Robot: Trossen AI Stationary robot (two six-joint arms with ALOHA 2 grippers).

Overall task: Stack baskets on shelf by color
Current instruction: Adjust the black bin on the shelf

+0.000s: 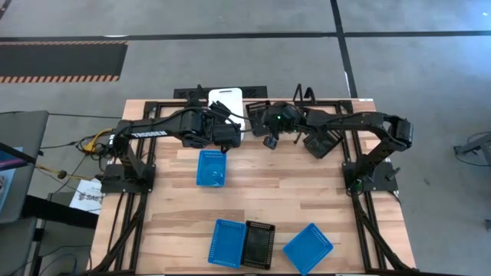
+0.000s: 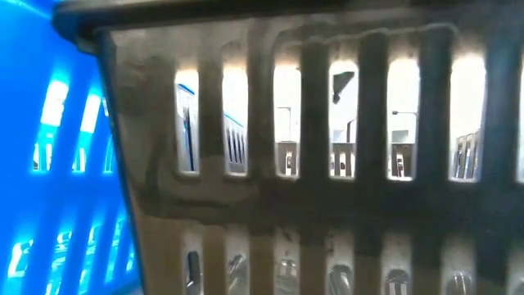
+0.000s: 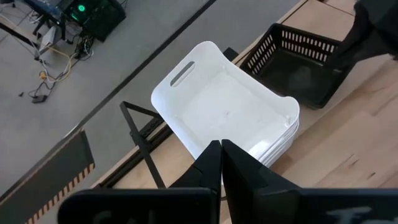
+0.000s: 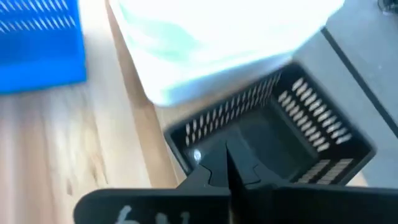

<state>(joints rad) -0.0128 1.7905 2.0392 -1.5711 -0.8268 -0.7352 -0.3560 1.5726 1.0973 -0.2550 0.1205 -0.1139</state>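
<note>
A stack of white baskets (image 1: pixel 226 100) sits at the table's far edge on the shelf (image 3: pixel 138 127), and a black basket (image 1: pixel 257 107) stands right of it. My left gripper (image 3: pixel 221 152) is shut, its tips pointing toward the stack. My right gripper (image 4: pixel 229 158) is shut over the near wall of the black basket (image 4: pixel 280 124). One blue basket (image 1: pixel 212 167) lies mid-table. Two blue baskets (image 1: pixel 227 243) (image 1: pixel 308 247) and a black one (image 1: pixel 258 244) lie at the near edge. Another black basket (image 1: pixel 322 142) lies under the right arm. My left gripper's shut fingers (image 3: pixel 211 163) point slanting down at the white stack's near rim; I cannot tell whether they touch it. My right gripper's shut fingers (image 4: pixel 214 171) cover the black basket's near wall (image 4: pixel 186 138); they hide the spot, so I cannot tell whether they touch it.
The upright loops (image 1: pixel 307 93) belong to my right arm. In the low view a black basket (image 2: pixel 327 164) and a blue one (image 2: pixel 57 164) stand right before the camera and block the view. Bare wood (image 1: pixel 291 192) lies between the mid-table and the near baskets.
</note>
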